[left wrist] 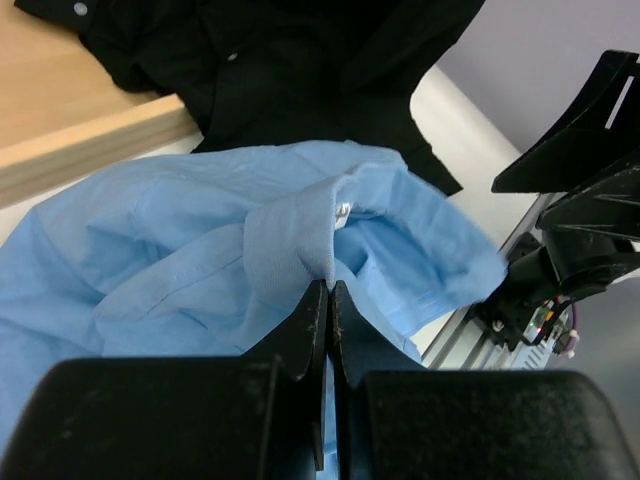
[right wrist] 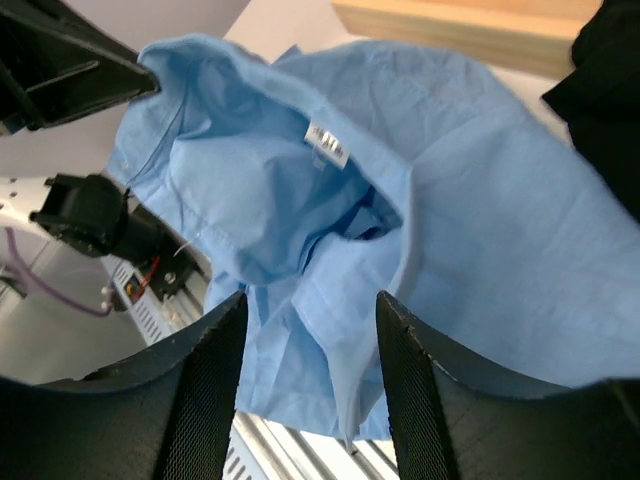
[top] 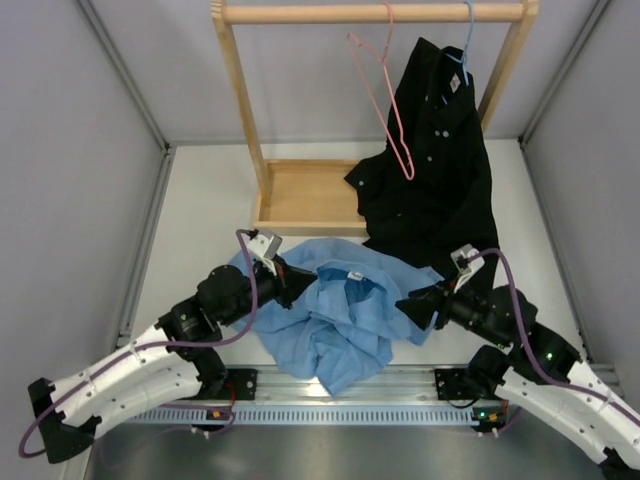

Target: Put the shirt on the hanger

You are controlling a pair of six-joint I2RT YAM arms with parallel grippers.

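Starting nearest the arm bases, we see the left gripper (left wrist: pixel 328 295) pinched tight on a fold of the light blue shirt (top: pixel 330 320) beside its collar, the jaws pressed together with cloth caught between them. The right gripper (right wrist: pixel 310 305) has its fingers spread wide at the shirt's other edge; blue cloth shows in the gap, but nothing is clamped. The shirt lies crumpled on the white table (top: pixel 200 220) just in front of the wooden rack (top: pixel 240 90), its collar opened upward and the small white neck label (right wrist: pixel 327 143) showing. Its far edge is just beside the rack's base tray (top: pixel 305 195). A black button-up shirt (top: pixel 440 170) hangs from the rack's top rail on a pale blue hanger (top: pixel 467 45), its hem spilling onto the tray and the table. The pink wire hanger (top: pixel 385 95) hangs bare and tilted from the same rail, beside the black shirt.
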